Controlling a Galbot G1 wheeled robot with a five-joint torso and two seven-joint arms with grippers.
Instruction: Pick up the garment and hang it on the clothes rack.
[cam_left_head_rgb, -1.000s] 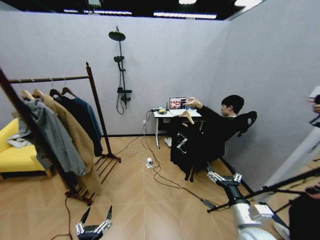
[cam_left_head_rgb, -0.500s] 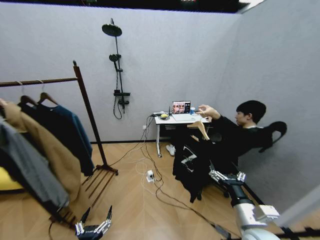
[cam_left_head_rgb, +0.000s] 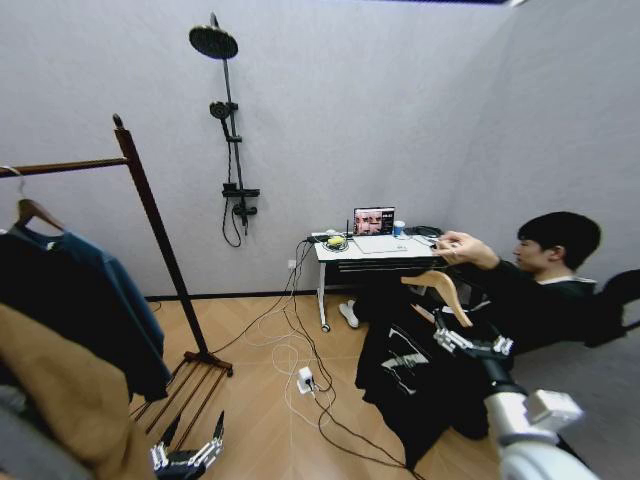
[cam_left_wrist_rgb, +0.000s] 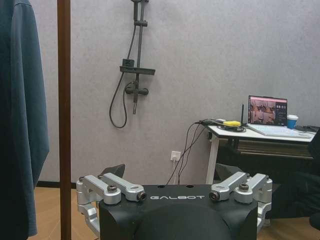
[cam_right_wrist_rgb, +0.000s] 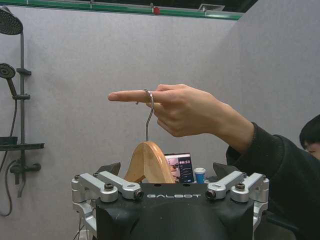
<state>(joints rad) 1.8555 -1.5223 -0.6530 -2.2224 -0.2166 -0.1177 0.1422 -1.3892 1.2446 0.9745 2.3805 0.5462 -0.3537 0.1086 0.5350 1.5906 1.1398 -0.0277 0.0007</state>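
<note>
The garment (cam_left_head_rgb: 385, 390), a black T-shirt with white print, hangs on a light wooden hanger (cam_left_head_rgb: 437, 287). A seated person holds it out, with the hanger's hook (cam_right_wrist_rgb: 149, 107) over one finger of the hand (cam_right_wrist_rgb: 185, 112). My right gripper (cam_left_head_rgb: 470, 343) is open just below the hanger's near shoulder, still short of the shirt; in the right wrist view the hanger (cam_right_wrist_rgb: 148, 162) stands between its spread fingers. My left gripper (cam_left_head_rgb: 185, 455) hangs low and open. The clothes rack (cam_left_head_rgb: 150, 235) stands to the left, and its post (cam_left_wrist_rgb: 63, 120) is close to the left wrist.
A teal-blue jacket (cam_left_head_rgb: 85, 300) and a tan coat (cam_left_head_rgb: 60, 410) hang on the rack's rail. A white desk (cam_left_head_rgb: 375, 248) with a laptop stands at the back wall. Cables and a power strip (cam_left_head_rgb: 305, 380) lie on the wood floor. A shower fixture (cam_left_head_rgb: 225, 110) is on the wall.
The whole picture has spread outward and grown, so the camera has moved toward the person. The hanger and shirt now sit nearer the right gripper. The left gripper stays low.
</note>
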